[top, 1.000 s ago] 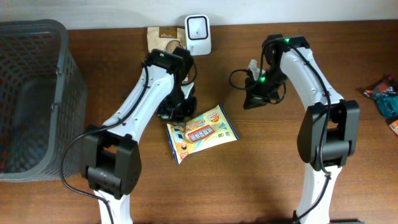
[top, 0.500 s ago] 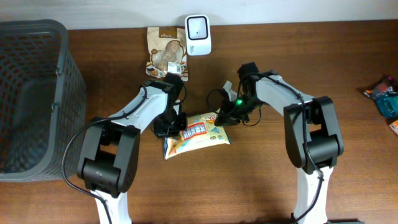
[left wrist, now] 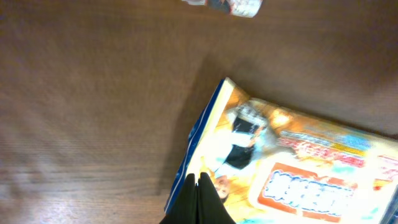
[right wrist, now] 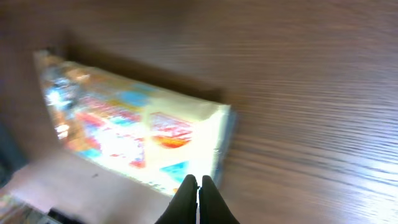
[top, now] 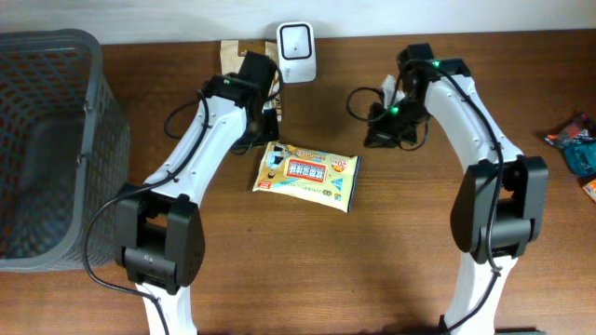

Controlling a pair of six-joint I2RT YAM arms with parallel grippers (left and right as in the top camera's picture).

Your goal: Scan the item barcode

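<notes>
The item, a yellow snack packet (top: 307, 175) with a red label, lies flat on the wooden table with its printed face up. No barcode shows on it. It also fills the lower right of the left wrist view (left wrist: 298, 162) and the left of the right wrist view (right wrist: 134, 127). My left gripper (top: 264, 133) hovers shut just above the packet's upper left corner, its tips (left wrist: 198, 182) holding nothing. Off to the packet's upper right, my right gripper (top: 378, 140) is shut and empty too (right wrist: 199, 182). The white scanner (top: 296, 39) stands at the back edge.
A brown snack bag (top: 238, 54) lies left of the scanner, partly behind my left arm. A dark mesh basket (top: 47, 140) fills the left side. Some packaged items (top: 573, 144) lie at the far right edge.
Half a second ago both grippers were down at the packet's ends. Both have since drawn back toward the rear, and the packet now lies flatter, turned and shifted slightly right.
</notes>
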